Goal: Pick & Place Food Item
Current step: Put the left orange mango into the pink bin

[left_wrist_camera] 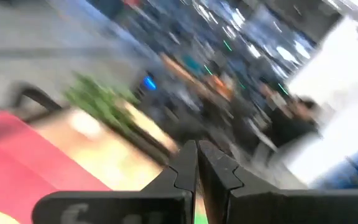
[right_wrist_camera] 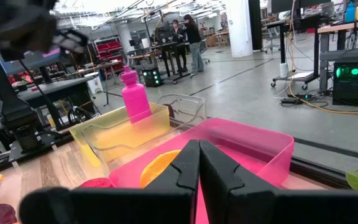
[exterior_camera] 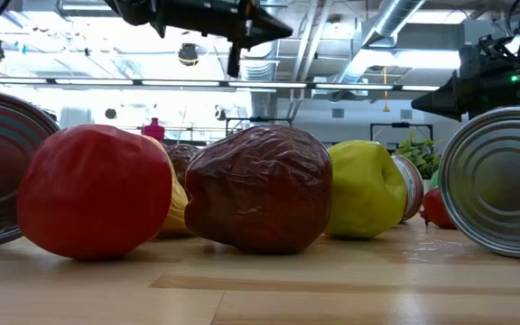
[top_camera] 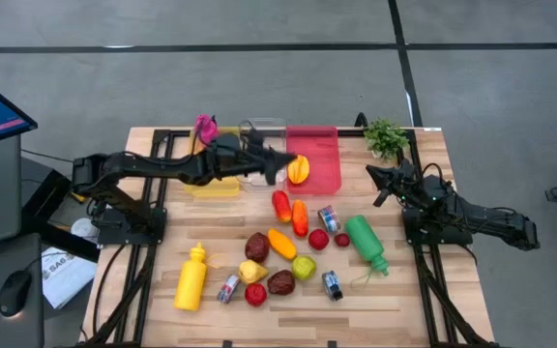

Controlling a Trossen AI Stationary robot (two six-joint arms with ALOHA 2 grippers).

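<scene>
Orange food item (top_camera: pixel 299 170) in pink bin (top_camera: pixel 321 143), magenta bottle (top_camera: pixel 205 127) in yellow bin (top_camera: pixel 213 186)

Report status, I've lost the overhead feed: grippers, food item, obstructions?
Left gripper shut, empty, beside pink bin. Orange food lies in bin. Right gripper shut, parked right. No obstruction seen.
</scene>
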